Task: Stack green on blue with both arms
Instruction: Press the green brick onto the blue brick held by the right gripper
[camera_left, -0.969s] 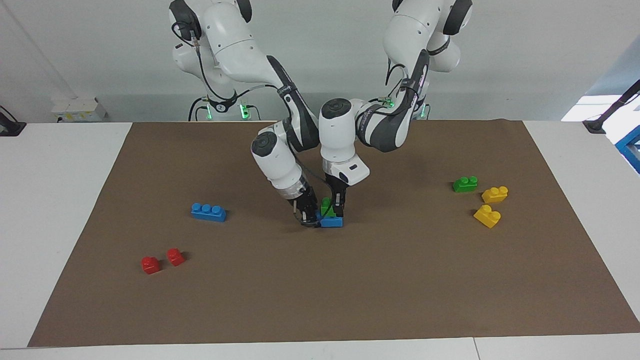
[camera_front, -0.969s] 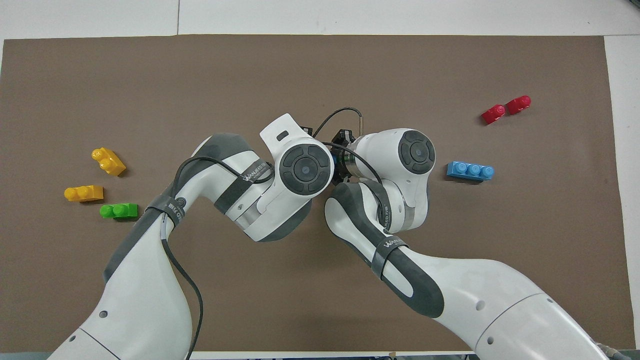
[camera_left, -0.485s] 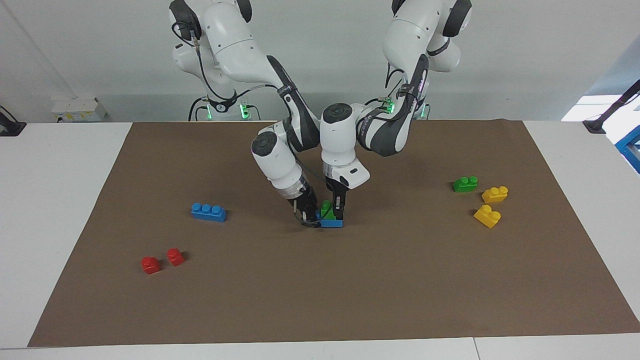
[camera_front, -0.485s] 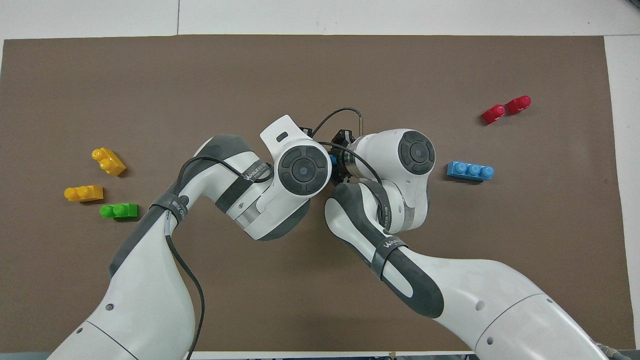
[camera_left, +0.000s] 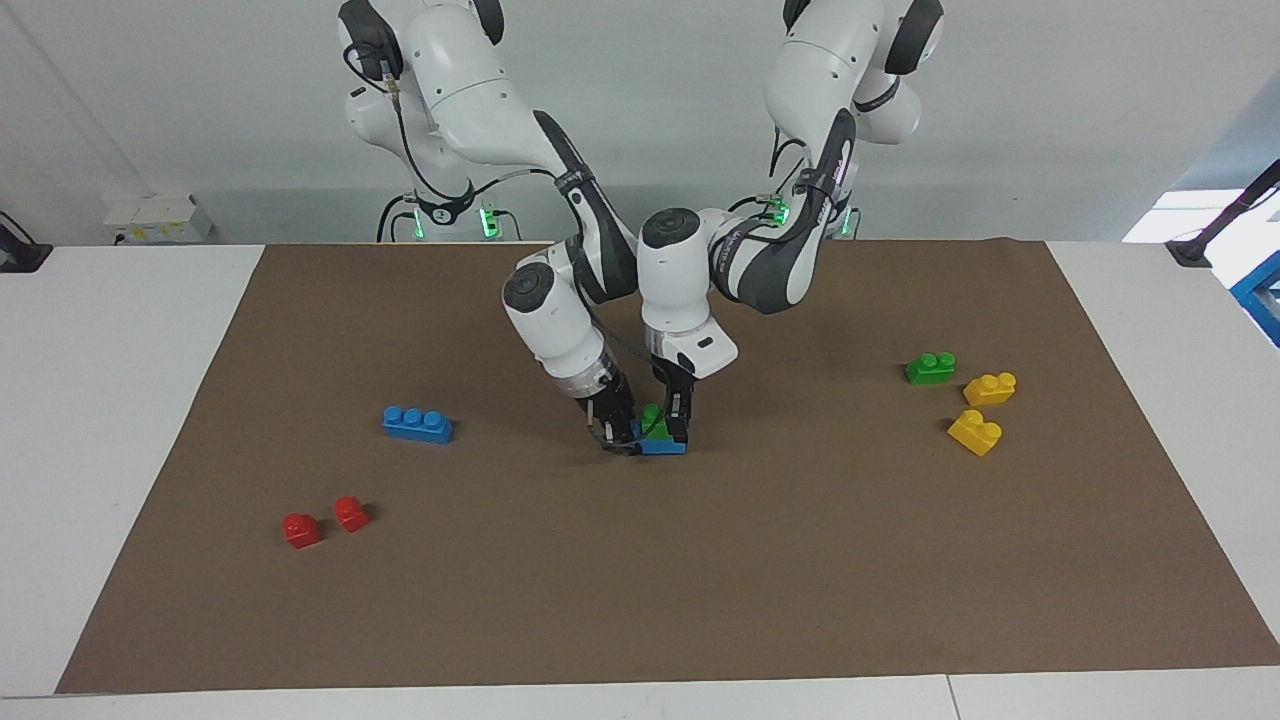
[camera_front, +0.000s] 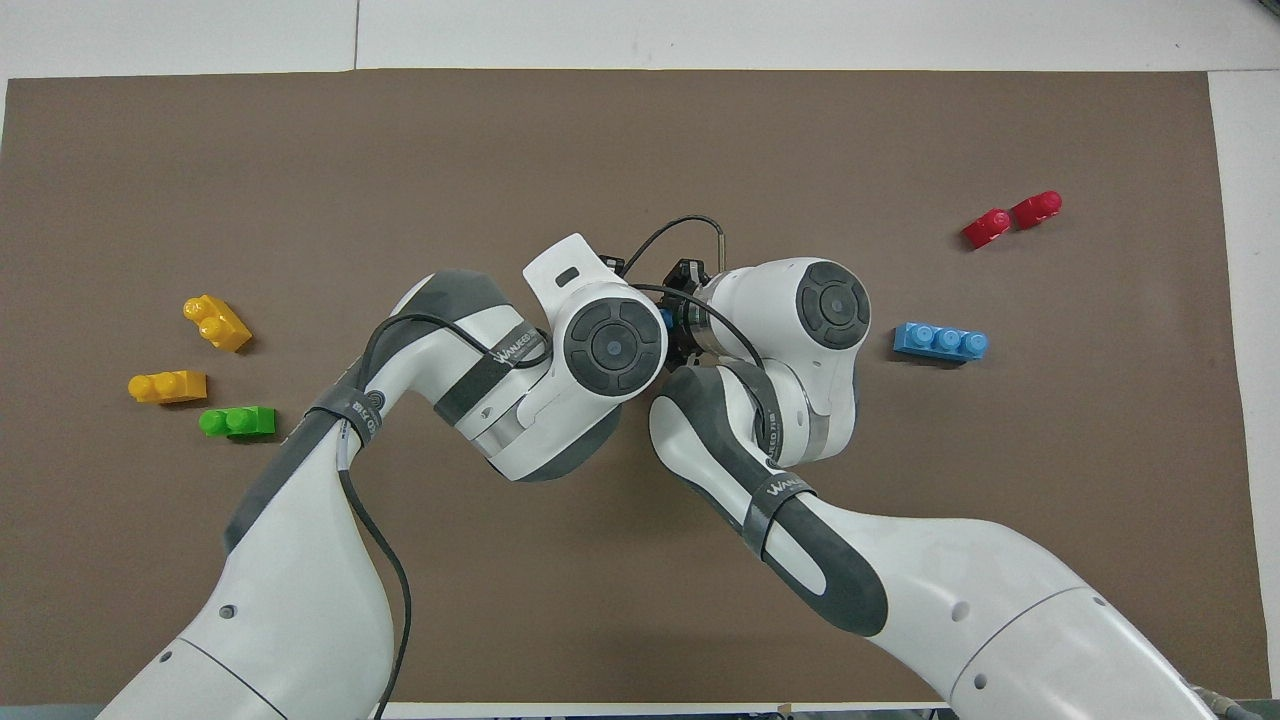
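Note:
A green brick (camera_left: 653, 418) sits on a blue brick (camera_left: 664, 446) in the middle of the brown mat. My left gripper (camera_left: 670, 418) comes straight down and is opening to let go of the green brick. My right gripper (camera_left: 620, 438) comes in at a slant and is shut on the end of the blue brick toward the right arm's end. In the overhead view both wrists cover the pair; only a sliver of the blue brick (camera_front: 663, 318) shows. A second green brick (camera_left: 930, 368) lies toward the left arm's end, and a second blue brick (camera_left: 417, 423) toward the right arm's end.
Two yellow bricks (camera_left: 990, 388) (camera_left: 974, 432) lie beside the second green brick. Two red bricks (camera_left: 301, 529) (camera_left: 350, 513) lie farther from the robots than the second blue brick. The brown mat (camera_left: 700, 580) covers the table.
My left arm has sunk slightly, and the green brick sits a little lower on the blue brick. The right gripper has stayed where it was.

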